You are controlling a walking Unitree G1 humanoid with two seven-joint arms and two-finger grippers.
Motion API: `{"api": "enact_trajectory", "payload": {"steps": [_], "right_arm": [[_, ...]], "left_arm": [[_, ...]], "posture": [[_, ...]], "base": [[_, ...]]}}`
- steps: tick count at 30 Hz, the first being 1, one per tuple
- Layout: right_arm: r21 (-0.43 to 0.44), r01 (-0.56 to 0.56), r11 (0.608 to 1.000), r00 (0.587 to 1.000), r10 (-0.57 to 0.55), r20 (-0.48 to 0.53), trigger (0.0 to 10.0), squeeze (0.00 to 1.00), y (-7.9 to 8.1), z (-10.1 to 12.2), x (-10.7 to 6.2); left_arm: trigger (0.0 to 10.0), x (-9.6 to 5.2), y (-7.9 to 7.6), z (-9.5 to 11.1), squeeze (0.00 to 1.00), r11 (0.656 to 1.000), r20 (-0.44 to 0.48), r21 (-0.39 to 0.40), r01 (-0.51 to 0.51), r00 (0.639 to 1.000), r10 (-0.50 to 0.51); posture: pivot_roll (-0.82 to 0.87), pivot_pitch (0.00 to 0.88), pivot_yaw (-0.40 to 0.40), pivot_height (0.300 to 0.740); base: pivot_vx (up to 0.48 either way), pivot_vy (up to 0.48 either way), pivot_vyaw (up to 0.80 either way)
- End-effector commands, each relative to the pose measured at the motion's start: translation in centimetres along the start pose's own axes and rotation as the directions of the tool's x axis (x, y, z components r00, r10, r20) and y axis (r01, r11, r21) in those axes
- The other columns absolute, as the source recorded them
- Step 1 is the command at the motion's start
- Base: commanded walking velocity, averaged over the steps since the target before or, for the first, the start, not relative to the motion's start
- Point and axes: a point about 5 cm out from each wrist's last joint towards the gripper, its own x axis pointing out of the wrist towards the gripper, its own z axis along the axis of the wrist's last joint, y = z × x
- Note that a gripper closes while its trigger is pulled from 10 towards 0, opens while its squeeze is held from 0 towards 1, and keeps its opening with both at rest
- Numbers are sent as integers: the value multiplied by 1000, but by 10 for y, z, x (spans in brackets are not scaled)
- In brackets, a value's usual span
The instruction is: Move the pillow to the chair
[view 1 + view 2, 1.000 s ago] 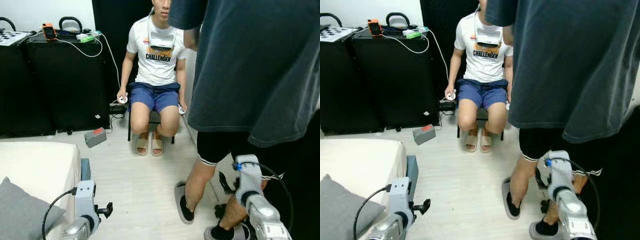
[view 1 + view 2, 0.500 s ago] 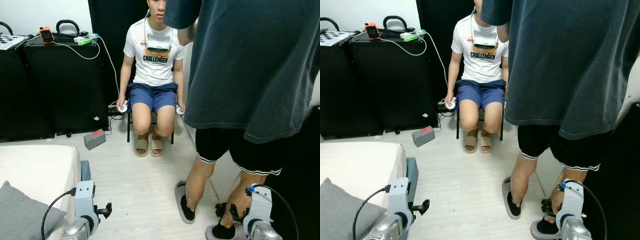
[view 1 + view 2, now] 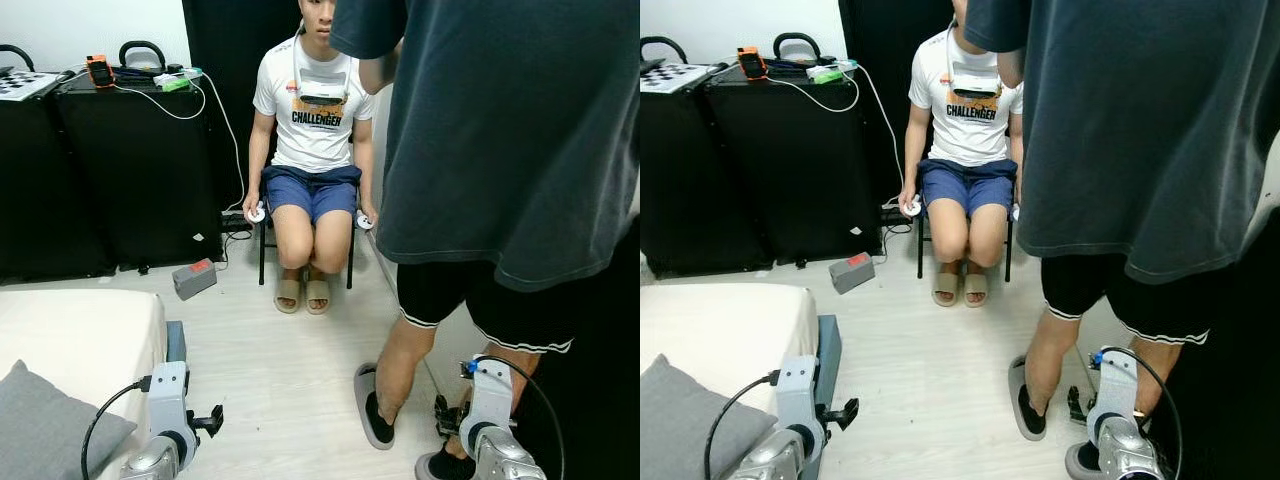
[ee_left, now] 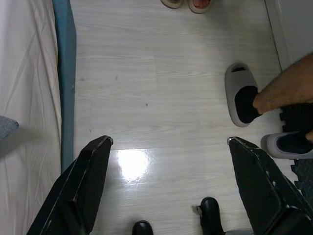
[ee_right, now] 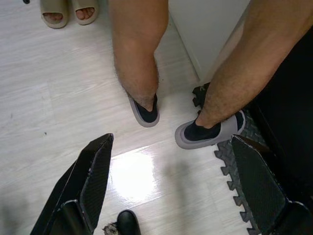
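The grey pillow point(image 3: 48, 432) lies on the white bed point(image 3: 80, 335) at my lower left; its corner point(image 4: 7, 126) shows in the left wrist view. The chair point(image 3: 263, 250) stands against the far wall, with a person in a white shirt point(image 3: 308, 110) seated on it. My left arm point(image 3: 168, 415) hangs beside the bed, and its gripper point(image 4: 169, 143) is open over bare floor. My right arm point(image 3: 490, 405) hangs low at the right. Its gripper point(image 5: 172, 141) is open above the floor, close to a standing person's slippered feet point(image 5: 208, 133).
A standing person in a dark shirt point(image 3: 510, 130) takes up the right side, legs right by my right arm. A black cabinet point(image 3: 110, 170) with cables and devices stands at the far left, and a small grey box point(image 3: 193, 279) lies on the floor before it. Pale wood floor point(image 3: 280, 370) runs toward the chair.
The camera has shifted a little. My right arm hangs lower than one second ago. The left arm and the pillow have kept their places.
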Motion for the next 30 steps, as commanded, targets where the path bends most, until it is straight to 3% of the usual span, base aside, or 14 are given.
{"api": "enact_trajectory", "payload": {"steps": [1,4,7,9,13,15,18,19,30], "right_arm": [[-39,-2,999,995,6,100,10000,0,-1,16,1],[-69,-33,997,976,47,212,10000,0,5,31,-1],[-122,-66,990,961,96,258,10000,0,12,31,-4],[-109,-54,993,963,80,256,10000,0,11,25,-6],[-53,-39,998,973,50,225,10000,0,6,16,-6],[9,-45,999,979,42,200,10000,0,5,8,-7],[29,-50,998,979,43,201,10000,0,6,6,-7],[41,-54,998,979,45,200,10000,0,6,5,-7],[-2,-52,999,964,51,262,10000,0,8,12,-9]], "left_arm": [[10000,-2,2,-2,0,1000,7,-4,2,1000,-2],[10000,-2,1,-1,0,1000,18,0,8,1000,-8],[10000,8,-13,26,0,999,90,14,45,995,-46],[10000,13,-25,44,0,997,143,42,69,987,-74],[10000,14,-26,46,0,996,155,60,62,985,-70],[10000,15,-30,54,0,996,185,26,81,979,-84],[10000,15,-33,57,0,995,199,27,98,975,-101],[10000,16,-37,59,0,993,209,59,102,971,-112],[10000,15,-34,59,0,995,209,57,82,974,-92]], "posture": [[-90,0,-29,740],[-92,0,-30,740],[-94,0,-30,740],[-96,0,-25,740],[-95,0,-24,740],[-92,0,-16,740],[-94,0,-13,740],[-95,0,-9,740],[-88,0,0,740]], "base": [[0,0,0],[0,0,0],[0,0,0],[0,0,0],[0,0,0],[0,0,0],[0,0,0],[0,0,0],[0,0,0]]}}
